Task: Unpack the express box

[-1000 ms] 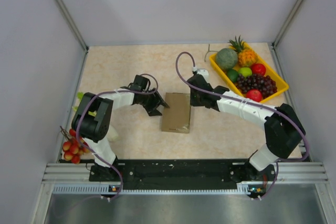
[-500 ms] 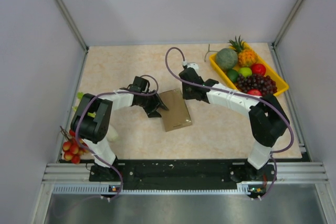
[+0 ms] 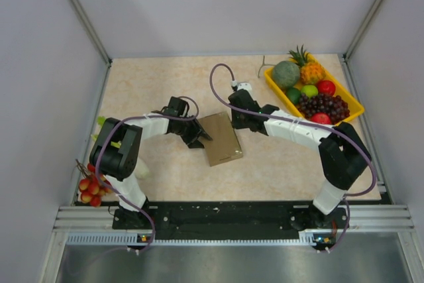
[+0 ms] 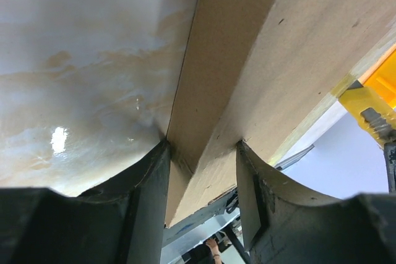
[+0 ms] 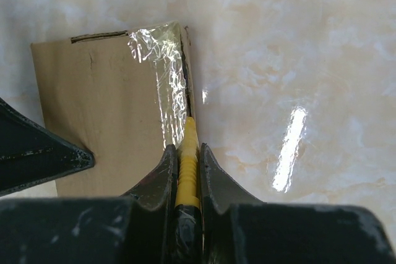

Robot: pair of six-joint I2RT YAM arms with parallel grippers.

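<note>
The express box (image 3: 221, 139) is a flat brown cardboard mailer lying skewed at the table's middle. My left gripper (image 3: 198, 134) is shut on its left edge. In the left wrist view the box (image 4: 247, 60) fills the gap between the two fingers of the left gripper (image 4: 201, 168). My right gripper (image 3: 237, 119) is at the box's far right corner, shut on a yellow cutter (image 5: 187, 149). The cutter's tip touches the seam beside the clear tape (image 5: 162, 69) on the box (image 5: 99, 109). The lid is closed.
A yellow tray (image 3: 356, 107) of fruit stands at the back right. A bunch of red fruit (image 3: 89, 189) lies at the left edge by the left arm's base. Grey walls close in the table on three sides.
The right gripper has moved left from the box's right side to its far right corner. The box has turned a little counter-clockwise in the left gripper's hold.
</note>
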